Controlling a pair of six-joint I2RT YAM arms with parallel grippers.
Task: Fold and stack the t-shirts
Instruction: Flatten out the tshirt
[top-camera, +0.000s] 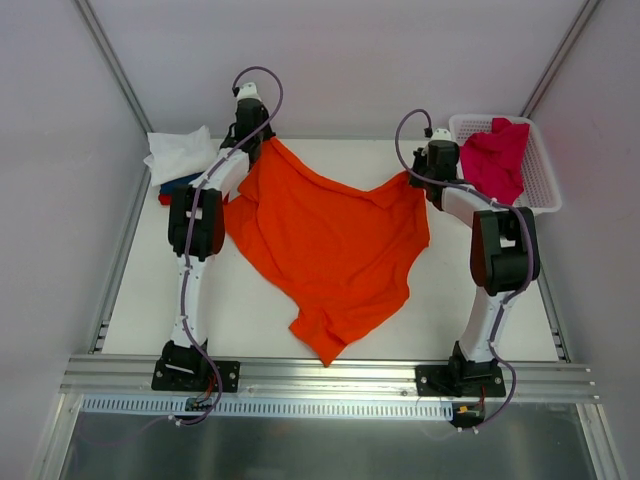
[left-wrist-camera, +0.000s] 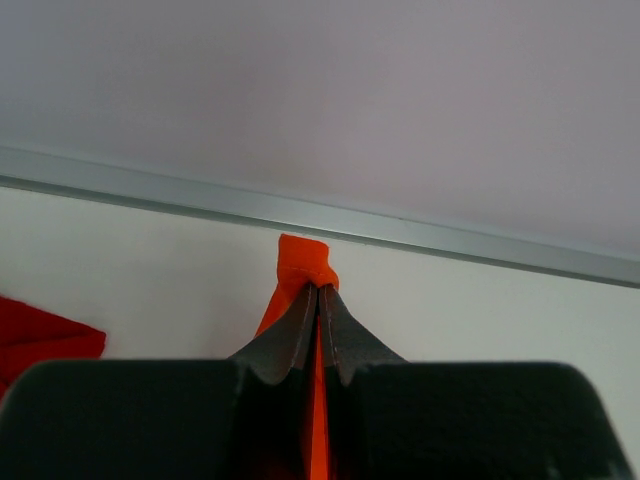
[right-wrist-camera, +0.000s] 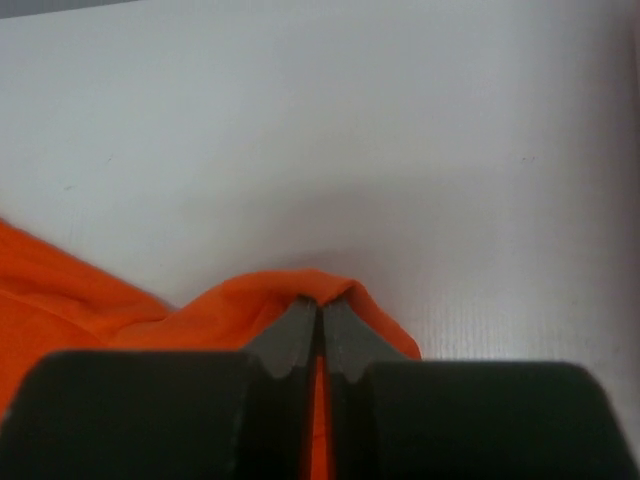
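Observation:
A large orange t-shirt (top-camera: 330, 245) hangs stretched between both arms over the middle of the table, its lower end resting near the front edge. My left gripper (left-wrist-camera: 319, 290) is shut on one corner of the orange cloth (left-wrist-camera: 303, 262) near the back rail. My right gripper (right-wrist-camera: 320, 303) is shut on another bunched edge of the orange cloth (right-wrist-camera: 210, 305) just above the table. A crimson-pink t-shirt (top-camera: 497, 158) lies in the basket. White (top-camera: 180, 152), dark blue (top-camera: 180, 183) and red (top-camera: 165, 198) t-shirts sit piled at the back left.
A white lattice basket (top-camera: 540, 175) stands at the back right, next to the right arm. A metal rail (left-wrist-camera: 450, 240) runs along the table's back edge against the wall. A red cloth corner (left-wrist-camera: 45, 340) shows at the left of the left wrist view.

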